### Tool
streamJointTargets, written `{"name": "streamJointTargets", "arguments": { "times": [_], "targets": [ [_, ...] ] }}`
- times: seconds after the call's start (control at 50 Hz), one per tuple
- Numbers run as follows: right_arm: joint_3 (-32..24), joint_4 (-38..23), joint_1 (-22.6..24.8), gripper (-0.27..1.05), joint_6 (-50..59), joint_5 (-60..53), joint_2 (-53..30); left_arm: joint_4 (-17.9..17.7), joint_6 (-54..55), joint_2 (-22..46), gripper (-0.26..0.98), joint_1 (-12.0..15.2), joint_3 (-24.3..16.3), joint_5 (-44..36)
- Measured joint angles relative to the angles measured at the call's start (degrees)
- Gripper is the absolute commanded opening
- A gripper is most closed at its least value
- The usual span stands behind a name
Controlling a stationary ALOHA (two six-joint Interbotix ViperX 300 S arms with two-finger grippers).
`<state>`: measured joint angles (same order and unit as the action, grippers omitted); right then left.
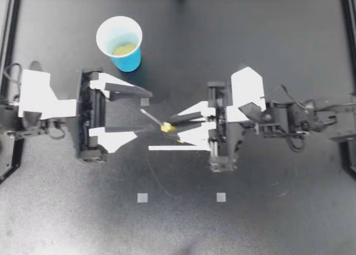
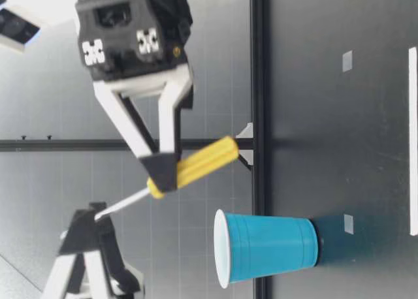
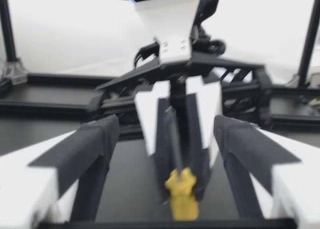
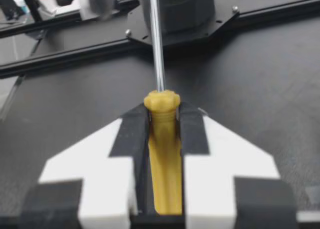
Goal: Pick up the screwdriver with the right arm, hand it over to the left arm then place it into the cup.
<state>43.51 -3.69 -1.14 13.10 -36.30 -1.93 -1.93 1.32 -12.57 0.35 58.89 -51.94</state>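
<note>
Right hand [image 1: 175, 128]: fingers clamped on the yellow handle of the screwdriver [image 1: 166, 126], which leaves the metal shaft free for the handover. The screwdriver is held clear of the tabletop [image 1: 267, 43], shaft angled up toward the cup [image 1: 119, 43] side. Left hand [image 1: 142, 113]: fingers apart, straddling the shaft tip, no grip visible. It sits near the cup, so I judge the carry after transfer will be short.

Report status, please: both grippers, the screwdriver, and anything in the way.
Right gripper shut on screwdriver handle, held above table. Left gripper open, shaft tip between its fingers. Cup upright near left gripper, nothing blocking it.
</note>
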Motion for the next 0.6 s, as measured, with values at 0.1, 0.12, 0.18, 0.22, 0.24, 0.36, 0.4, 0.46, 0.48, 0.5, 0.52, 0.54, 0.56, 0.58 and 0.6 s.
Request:
{"name": "streamJointTargets", "arguments": {
  "times": [0.1, 0.12, 0.18, 0.22, 0.24, 0.36, 0.4, 0.46, 0.48, 0.5, 0.52, 0.54, 0.56, 0.58, 0.6],
  "targets": [
    [-0.5, 0.0, -0.4, 0.04, -0.1, -0.4, -0.1, 1.4, 1.1, 0.2, 0.69, 0.1, -0.4, -0.4],
    [-0.6, 0.0, -0.5, 0.04, -0.1, -0.4, -0.1, 1.5, 1.2, 0.3, 0.69, 0.1, -0.4, -0.5],
    [-0.6, -0.1, -0.9, 0.04, -0.1, -0.8, -0.1, 1.7, 1.6, 0.3, 0.66, 0.0, -0.4, -0.6],
    [-0.7, -0.1, -1.1, 0.04, -0.1, -1.1, -0.1, 1.8, 1.6, 0.4, 0.63, 0.0, -0.4, -0.6],
    [-0.7, 0.0, -1.1, 0.04, -0.3, -1.2, -0.1, 1.8, 1.6, 0.4, 0.62, 0.0, -0.4, -0.6],
    [-0.8, 0.0, -1.6, 0.04, -1.1, -2.1, -0.1, 1.9, 1.6, 0.6, 0.52, 0.0, -0.4, -0.8],
    [-0.8, 0.0, -1.6, 0.04, -1.2, -2.3, -0.1, 1.9, 1.6, 0.6, 0.47, 0.0, -0.4, -1.0],
    [-0.9, 0.0, -1.6, 0.04, -1.3, -2.4, -0.1, 1.9, 1.6, 0.7, 0.37, 0.0, -0.4, -1.4],
    [-0.9, 0.0, -1.6, 0.04, -1.3, -2.4, -0.1, 1.8, 1.6, 0.7, 0.31, 0.1, -0.4, -1.6],
    [-0.9, -0.1, -1.6, 0.04, -1.5, -2.4, -0.1, 1.8, 1.6, 0.7, 0.27, 0.1, -0.4, -1.8],
    [-0.9, -0.1, -1.5, 0.04, -1.5, -2.5, -0.1, 1.8, 1.6, 0.7, 0.23, 0.2, -0.4, -2.0],
    [-0.9, -0.2, -1.6, 0.04, -1.6, -2.5, -0.1, 1.8, 1.7, 0.8, 0.20, 0.3, -0.4, -2.2],
    [-0.9, -0.1, -1.5, 0.04, -1.7, -2.5, -0.1, 1.8, 1.8, 0.7, 0.16, 0.4, -0.4, -2.3],
    [-0.9, -0.2, -1.6, 0.04, -1.7, -2.5, -0.1, 1.8, 1.8, 0.7, 0.13, 0.4, -0.4, -2.4],
    [-1.0, -0.2, -1.5, 0.04, -1.7, -2.5, -0.1, 1.6, 1.8, 0.7, 0.10, 0.4, -0.4, -2.5]
  ]
}}
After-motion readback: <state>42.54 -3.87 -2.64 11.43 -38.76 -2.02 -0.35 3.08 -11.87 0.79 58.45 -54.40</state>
